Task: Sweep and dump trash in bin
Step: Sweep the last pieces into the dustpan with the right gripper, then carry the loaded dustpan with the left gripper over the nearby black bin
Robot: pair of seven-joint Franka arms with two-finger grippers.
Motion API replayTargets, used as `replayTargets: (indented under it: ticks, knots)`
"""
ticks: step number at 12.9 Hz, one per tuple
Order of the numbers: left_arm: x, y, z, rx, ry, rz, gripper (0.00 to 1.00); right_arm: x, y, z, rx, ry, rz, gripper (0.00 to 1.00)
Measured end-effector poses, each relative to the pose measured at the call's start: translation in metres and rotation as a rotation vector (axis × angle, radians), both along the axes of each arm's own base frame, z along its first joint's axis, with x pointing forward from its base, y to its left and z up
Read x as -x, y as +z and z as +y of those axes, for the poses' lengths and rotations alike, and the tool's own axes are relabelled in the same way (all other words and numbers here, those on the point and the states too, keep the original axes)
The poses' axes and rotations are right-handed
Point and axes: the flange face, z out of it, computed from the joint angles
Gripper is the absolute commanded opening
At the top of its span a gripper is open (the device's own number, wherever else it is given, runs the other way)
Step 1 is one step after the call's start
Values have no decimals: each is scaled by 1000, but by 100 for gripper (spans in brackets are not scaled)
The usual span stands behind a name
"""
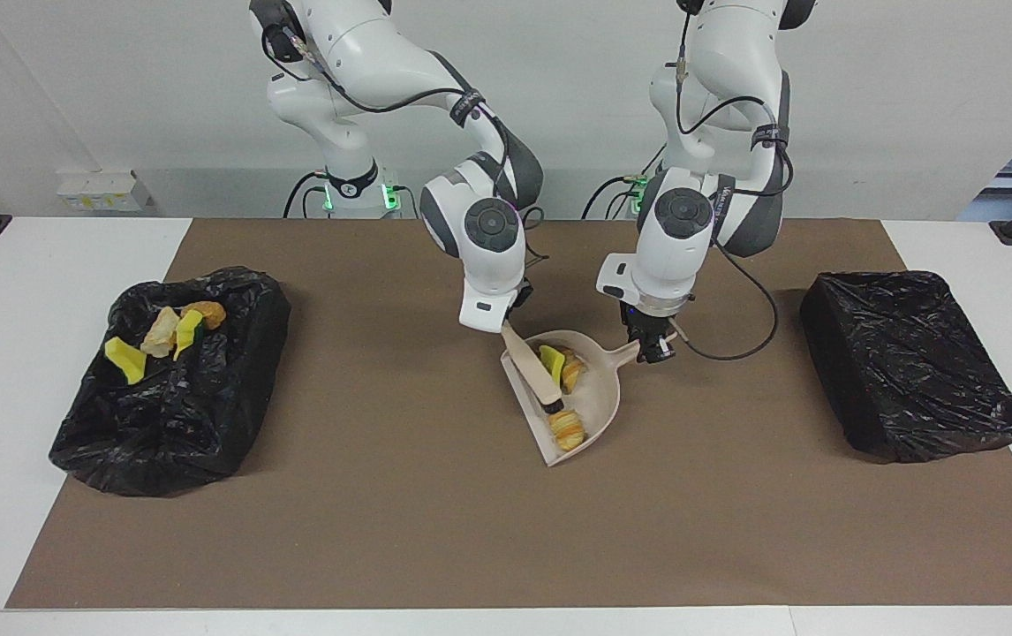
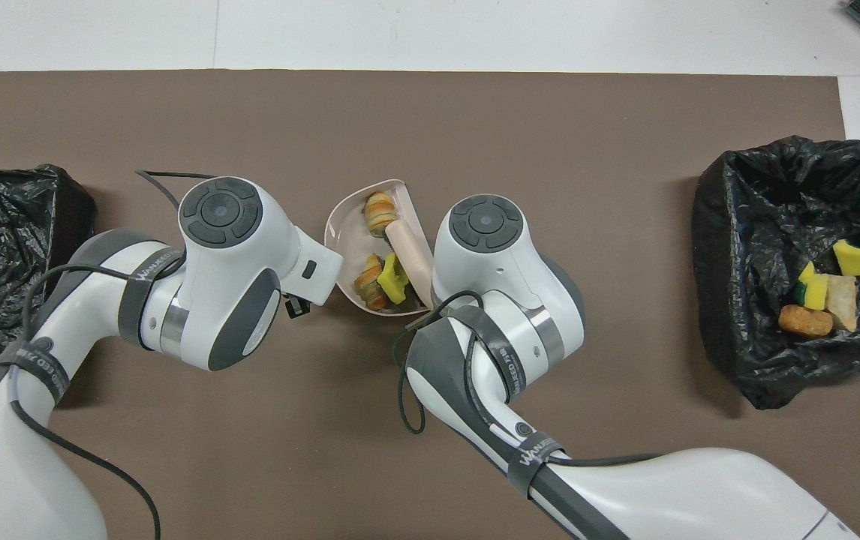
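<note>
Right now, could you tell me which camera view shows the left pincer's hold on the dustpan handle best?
The facing view: the left pincer is shut on the beige dustpan handle in plain sight. The overhead view shows the dustpan, but the left arm's wrist covers the pincer and handle.

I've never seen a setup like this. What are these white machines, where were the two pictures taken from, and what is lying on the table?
They are two robot arms working at a table covered by a brown mat. One picture faces the robots from across the table; the other looks down from above them. The left gripper holds a beige dustpan by its handle. The right gripper holds a small brush, its bristles inside the pan among three scraps of trash. A bin lined with a black bag, at the right arm's end, has more scraps in it. Another black-bagged bin sits at the left arm's end.
</note>
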Motion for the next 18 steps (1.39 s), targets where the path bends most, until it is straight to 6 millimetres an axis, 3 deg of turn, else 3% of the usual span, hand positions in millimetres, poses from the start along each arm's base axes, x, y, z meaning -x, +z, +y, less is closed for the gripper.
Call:
replayTargets:
  ticks: [3,7,9,11,13,16,18]
  knots:
    - [-1,0,2,1,-14,-1,0,-5,9,-12,7,-21,17,0]
    - [-13,4,26,6,-54,-5,0,-17,61,-64,41,-87,28,0]
    - [-19,14,41,13,-77,-19,0,-10,71,-64,79,-145,27,0]
    - [-25,36,67,22,-116,-43,0,9,66,-48,130,-222,39,0]
    - [-29,68,112,27,-162,-60,0,39,58,-29,188,-282,48,0]
    - [-32,116,213,23,-219,-118,0,89,52,9,262,-338,42,0]
    - [-27,137,281,8,-228,-148,0,127,37,42,271,-367,43,0]
